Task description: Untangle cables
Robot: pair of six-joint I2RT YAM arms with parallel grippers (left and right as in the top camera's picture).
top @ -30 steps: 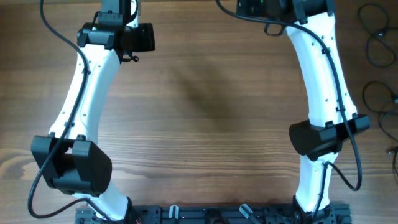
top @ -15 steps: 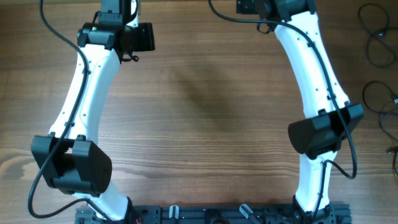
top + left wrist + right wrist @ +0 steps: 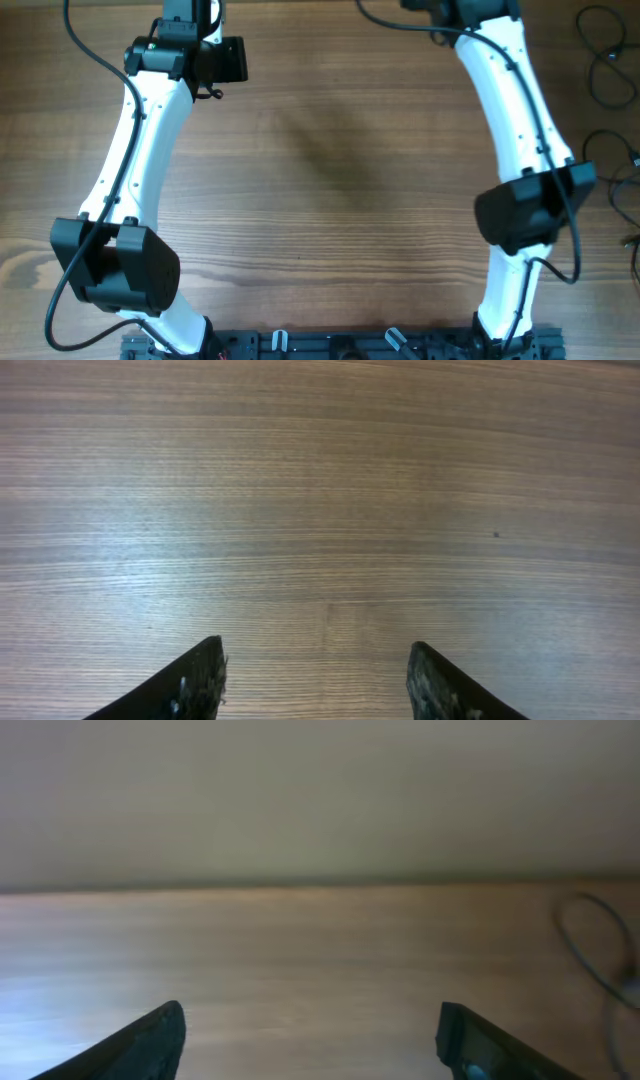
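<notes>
Thin black cables (image 3: pixel 612 70) lie in loops at the table's far right edge, with more loops (image 3: pixel 610 160) below them. One cable loop (image 3: pixel 600 965) shows blurred at the right edge of the right wrist view. My left gripper (image 3: pixel 315 665) is open and empty over bare wood at the table's back left. My right gripper (image 3: pixel 312 1025) is open and empty near the table's back edge, left of the cables. The right gripper's fingertips are outside the overhead view.
The left arm (image 3: pixel 140 140) runs up the left side and the right arm (image 3: pixel 510 120) up the right side. The arms' black mounting rail (image 3: pixel 340 345) lies along the front edge. The table's back edge (image 3: pixel 300 885) lies just ahead of the right gripper.
The right arm's wrist swung left and then back right along the table's back edge. The left arm has not moved.
</notes>
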